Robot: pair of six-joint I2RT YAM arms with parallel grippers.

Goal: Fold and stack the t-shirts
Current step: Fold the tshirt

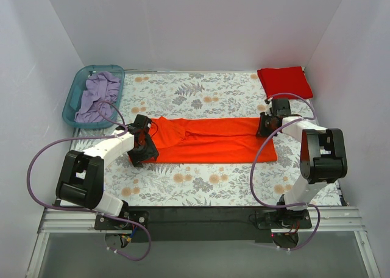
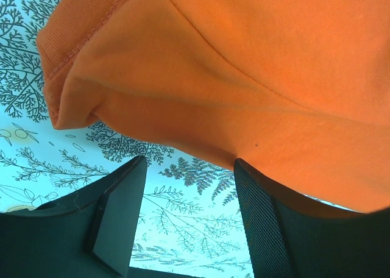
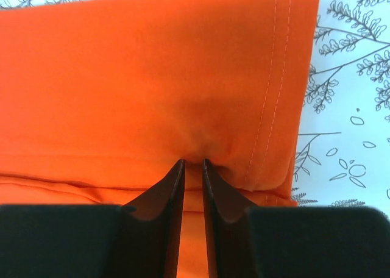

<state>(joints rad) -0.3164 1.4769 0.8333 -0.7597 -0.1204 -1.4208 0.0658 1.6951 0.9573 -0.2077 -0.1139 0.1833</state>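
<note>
Red t-shirt (image 1: 284,81): folded, far right corner of the table (image 1: 201,89). Orange t-shirt (image 1: 213,141): mid-table, folded into 1 long strip; crosswise folds and stacking remain. Right hand (image 3: 194,162) is over its hem end, nearly closed; left hand (image 2: 189,162) stands open, gripping nothing

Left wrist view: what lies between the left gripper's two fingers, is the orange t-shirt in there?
Only bare floral tablecloth shows between the fingers in the left wrist view; the orange t-shirt starts at their tips.
</note>
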